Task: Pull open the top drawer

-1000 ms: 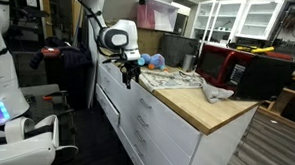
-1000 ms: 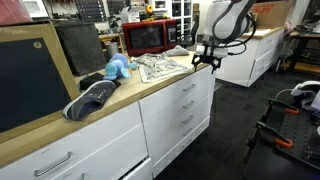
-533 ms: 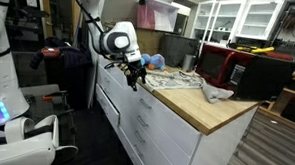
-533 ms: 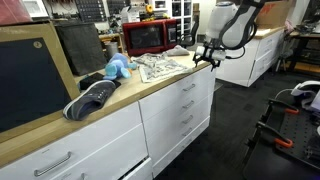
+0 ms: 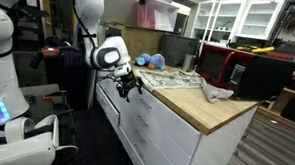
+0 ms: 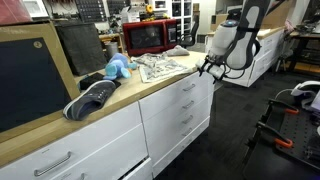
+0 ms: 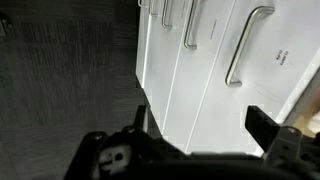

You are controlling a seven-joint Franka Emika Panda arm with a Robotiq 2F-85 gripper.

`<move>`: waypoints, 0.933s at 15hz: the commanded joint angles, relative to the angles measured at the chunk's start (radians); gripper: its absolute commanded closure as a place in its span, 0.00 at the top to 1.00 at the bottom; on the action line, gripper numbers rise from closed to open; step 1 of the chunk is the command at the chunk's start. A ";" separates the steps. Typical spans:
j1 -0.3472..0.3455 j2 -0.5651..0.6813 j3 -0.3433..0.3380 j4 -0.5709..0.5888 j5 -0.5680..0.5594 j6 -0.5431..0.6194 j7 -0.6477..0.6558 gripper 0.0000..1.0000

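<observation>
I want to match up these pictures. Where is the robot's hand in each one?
In an exterior view: the hand hangs left of centre, before the white cabinet's front.
In an exterior view: the hand is right of centre, by the cabinet's far end.
Wrist view: the hand fills the bottom edge, open.
Shared landmark: the white cabinet, in all three.

I work in a robotics lab dressed as a kitchen: wooden surface (image 5: pixel 211 108) over white cabinets (image 5: pixel 154 127), red microwave (image 5: pixel 215 62), glass-door cupboards (image 5: pixel 250 18), my own arm's white base (image 5: pixel 1 69) nearby.
</observation>
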 commanded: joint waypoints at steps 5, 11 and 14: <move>-0.166 0.080 0.301 0.038 0.493 0.091 -0.213 1.00; -0.189 0.160 0.346 0.166 0.638 0.132 -0.357 1.00; -0.178 0.212 0.348 0.259 0.689 0.132 -0.416 1.00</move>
